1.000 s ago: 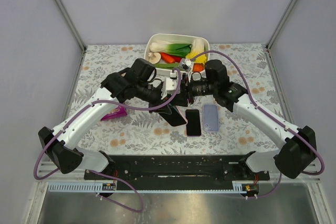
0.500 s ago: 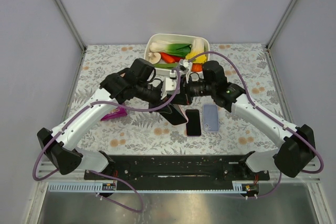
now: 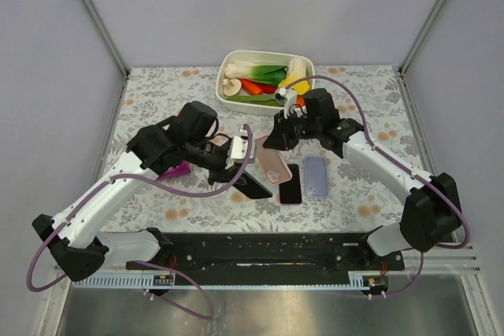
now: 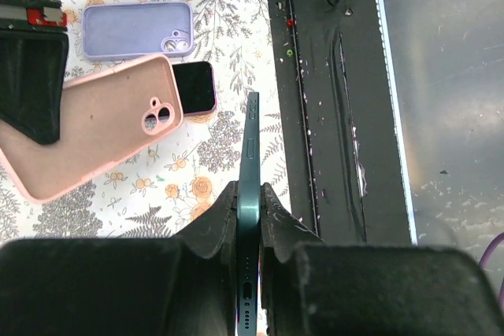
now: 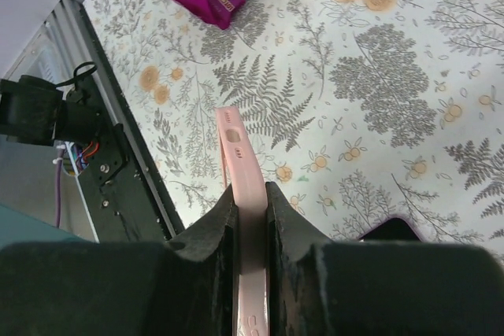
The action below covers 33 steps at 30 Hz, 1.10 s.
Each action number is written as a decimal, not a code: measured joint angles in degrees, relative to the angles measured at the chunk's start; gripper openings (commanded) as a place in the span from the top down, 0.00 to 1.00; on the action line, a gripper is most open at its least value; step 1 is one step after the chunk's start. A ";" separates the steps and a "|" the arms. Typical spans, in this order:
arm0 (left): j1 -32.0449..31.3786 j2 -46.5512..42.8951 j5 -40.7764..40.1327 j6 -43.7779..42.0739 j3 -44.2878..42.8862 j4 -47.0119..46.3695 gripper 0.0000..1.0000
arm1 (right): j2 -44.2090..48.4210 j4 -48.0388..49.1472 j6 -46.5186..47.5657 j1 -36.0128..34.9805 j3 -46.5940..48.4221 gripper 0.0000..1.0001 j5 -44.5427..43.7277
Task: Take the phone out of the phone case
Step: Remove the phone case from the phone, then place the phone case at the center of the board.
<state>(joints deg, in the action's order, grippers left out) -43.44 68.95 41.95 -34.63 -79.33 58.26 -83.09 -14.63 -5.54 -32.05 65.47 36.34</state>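
The dark teal phone (image 4: 249,147) is bare and seen edge-on, pinched between the fingers of my left gripper (image 4: 249,204), which is shut on it. In the top view the phone (image 3: 253,186) slopes down toward the table below my left gripper (image 3: 242,169). The pink phone case (image 3: 272,163) is empty and apart from the phone, its camera cut-out showing in the left wrist view (image 4: 94,127). My right gripper (image 5: 250,212) is shut on the case's edge (image 5: 240,155). From above, my right gripper (image 3: 281,138) holds the case's far end.
A second phone in a purple-rimmed case (image 3: 290,183) and a lavender case (image 3: 316,176) lie right of the pink one. A white tub of vegetables (image 3: 309,65) stands at the back. A magenta snack packet (image 3: 178,169) lies left. The black rail (image 3: 260,248) runs along the near edge.
The arms have drawn apart. My left arm pulled back to the left with the phone, and the pink case now shows separate from it in my right gripper, which closed.
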 measured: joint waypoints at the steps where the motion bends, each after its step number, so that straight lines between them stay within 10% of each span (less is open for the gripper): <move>1: -0.02 -0.57 -0.07 -0.24 0.09 0.52 1.00 | -0.11 -0.33 0.09 0.39 0.02 1.00 -0.39; 14: -0.02 -0.79 -3.34 -4.28 0.11 7.80 1.00 | 4.02 -2.01 0.70 7.23 0.24 1.00 -1.14; 33: -0.02 4.70 -4.63 -5.84 0.26 7.28 1.00 | 8.98 -25.46 17.59 36.74 -9.27 1.00 9.68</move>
<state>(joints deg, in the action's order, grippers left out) -43.46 73.65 37.32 -40.47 -79.07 65.54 -74.11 -40.10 12.05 4.69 56.21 46.02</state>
